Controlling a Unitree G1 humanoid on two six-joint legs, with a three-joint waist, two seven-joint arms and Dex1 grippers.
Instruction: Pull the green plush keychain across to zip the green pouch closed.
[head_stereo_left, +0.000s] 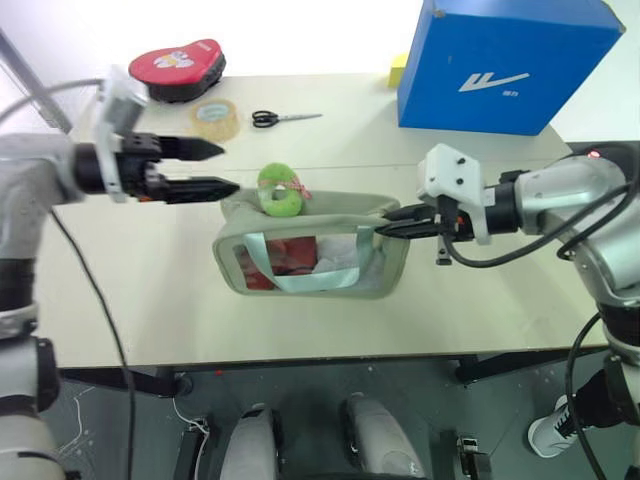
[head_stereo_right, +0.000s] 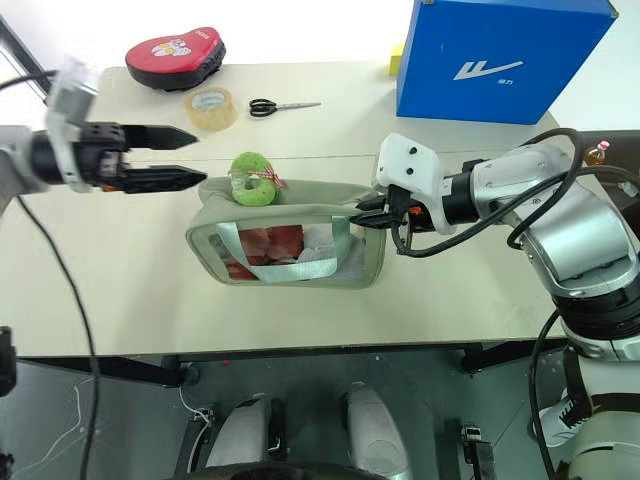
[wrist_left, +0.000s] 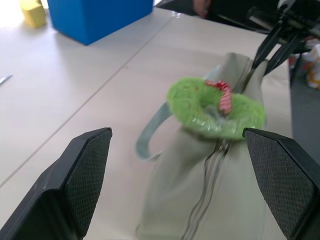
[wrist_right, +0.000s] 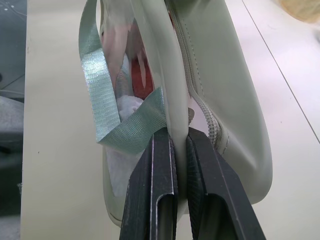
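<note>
Right hand (wrist_right: 179, 150) pinches the end of the pale sage-green fabric pouch (head_stereo_left: 390, 275); left hand (head_stereo_left: 212, 167) gapes wide just beside the pouch's far end, where the lime-green fuzzy plush keychain (head_stereo_left: 279, 190) sits.

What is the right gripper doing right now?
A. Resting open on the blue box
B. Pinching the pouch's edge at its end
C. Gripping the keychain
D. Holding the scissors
B: the right gripper is shut on the edge of the pouch, while the keychain lies free at the pouch's other end, in front of the open left gripper.
</note>
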